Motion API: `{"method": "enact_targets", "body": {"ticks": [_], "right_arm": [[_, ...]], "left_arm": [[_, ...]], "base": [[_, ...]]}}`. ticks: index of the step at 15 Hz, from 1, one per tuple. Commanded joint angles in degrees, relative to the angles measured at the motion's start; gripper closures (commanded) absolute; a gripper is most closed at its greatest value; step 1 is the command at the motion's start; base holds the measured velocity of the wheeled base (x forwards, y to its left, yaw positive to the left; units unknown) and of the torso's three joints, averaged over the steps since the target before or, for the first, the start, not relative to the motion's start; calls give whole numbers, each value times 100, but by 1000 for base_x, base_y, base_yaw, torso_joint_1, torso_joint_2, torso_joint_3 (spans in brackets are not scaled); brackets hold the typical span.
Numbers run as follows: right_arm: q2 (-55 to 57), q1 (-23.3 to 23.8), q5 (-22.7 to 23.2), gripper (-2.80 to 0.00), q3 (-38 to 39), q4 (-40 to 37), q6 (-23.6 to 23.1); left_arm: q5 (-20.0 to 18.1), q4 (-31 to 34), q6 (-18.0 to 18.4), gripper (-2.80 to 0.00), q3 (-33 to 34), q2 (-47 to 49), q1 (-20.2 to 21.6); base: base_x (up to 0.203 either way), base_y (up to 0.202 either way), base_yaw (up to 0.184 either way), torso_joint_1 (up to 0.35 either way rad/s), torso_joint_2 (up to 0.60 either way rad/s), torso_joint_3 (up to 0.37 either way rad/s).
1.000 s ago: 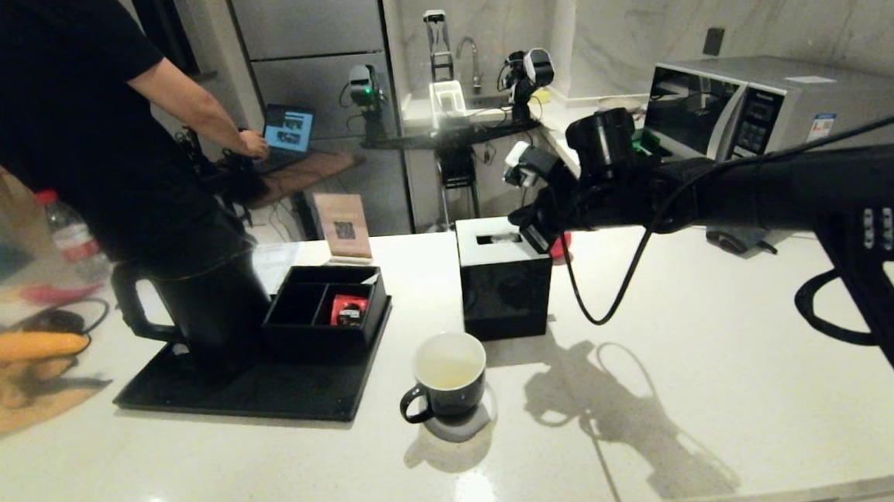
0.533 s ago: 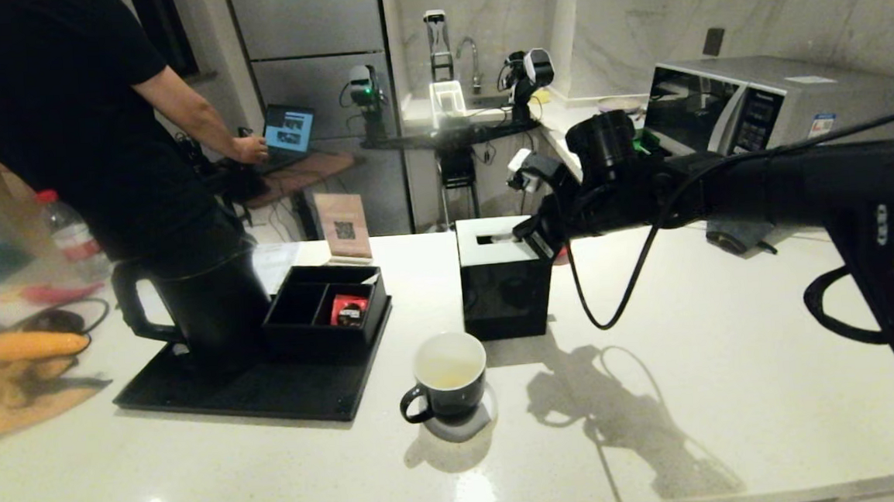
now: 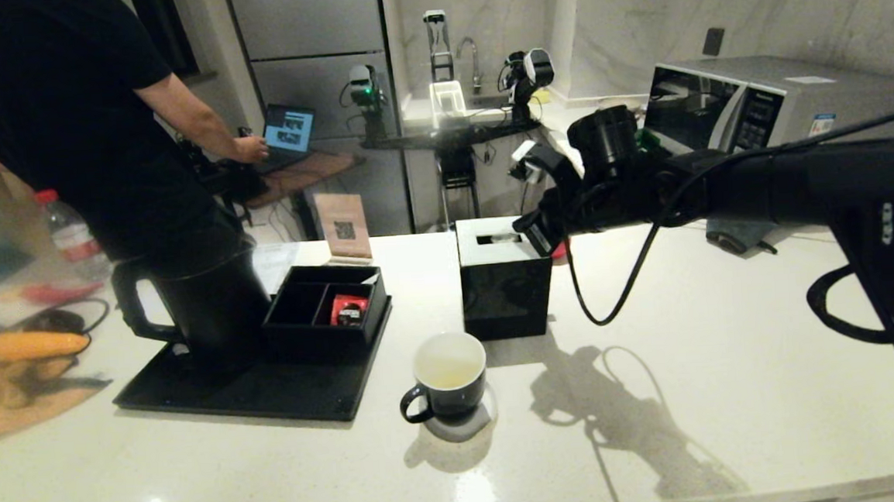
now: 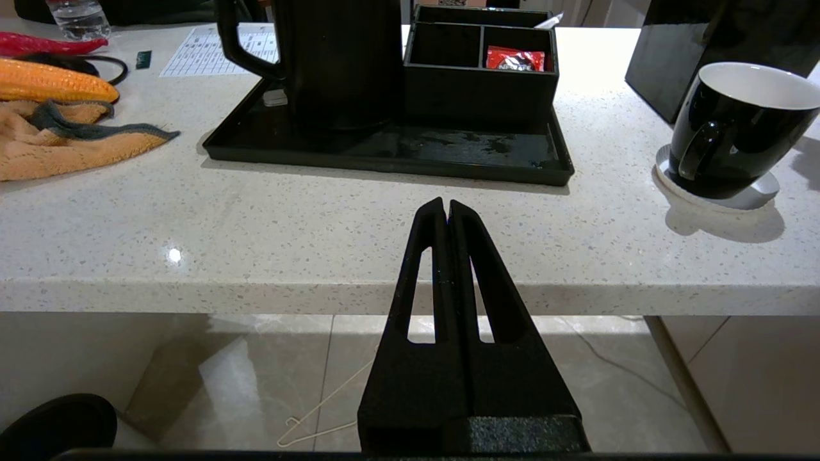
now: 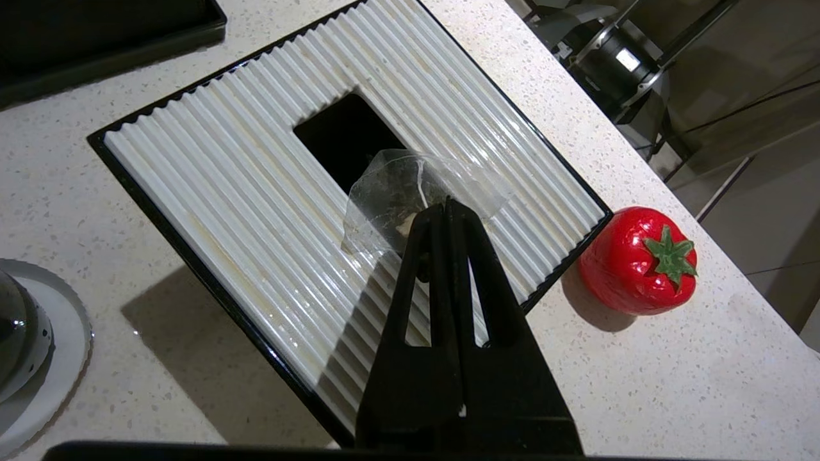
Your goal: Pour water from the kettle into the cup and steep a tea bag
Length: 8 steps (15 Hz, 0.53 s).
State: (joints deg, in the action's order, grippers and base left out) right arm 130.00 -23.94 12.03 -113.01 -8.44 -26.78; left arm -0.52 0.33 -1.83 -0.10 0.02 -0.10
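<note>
My right gripper (image 5: 447,203) is shut on the tea bag (image 5: 391,192), a translucent bag with a thin string. It hangs just over the ribbed white top of the black tissue box (image 5: 269,192). In the head view this gripper (image 3: 533,234) sits at the box's right rear corner. The dark cup (image 3: 449,375) with its white inside stands on a coaster in front of the box, handle to the left. On the black tray (image 3: 269,394) at the left stands the black kettle (image 3: 202,305). No stream of water shows. My left gripper (image 4: 446,203) is shut, low before the counter's front edge.
A black divided box with a red packet (image 3: 348,309) sits on the tray beside the kettle. A red tomato-shaped object (image 5: 637,259) lies right of the tissue box. A microwave (image 3: 756,108) stands at the back right. A person (image 3: 58,112) stands behind the counter's left end.
My right gripper has shifted slightly over the tissue box top, still shut on the tea bag. Cup, kettle and left gripper have not moved.
</note>
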Motion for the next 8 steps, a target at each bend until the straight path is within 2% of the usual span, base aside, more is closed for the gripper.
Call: {"method": "enact_targets", "body": {"ticks": [1,8], "right_arm": [[106,-29,6,0,-2,103,-12],[341,-111,-8,0,-2,484,103]], "left_arm": [[-1,2,-10,0,1,-2,1],[-1,2,-7,0,1,-2,1]], "base": [[0,0,0,0,0,0],[0,0,0,0,0,0]]}}
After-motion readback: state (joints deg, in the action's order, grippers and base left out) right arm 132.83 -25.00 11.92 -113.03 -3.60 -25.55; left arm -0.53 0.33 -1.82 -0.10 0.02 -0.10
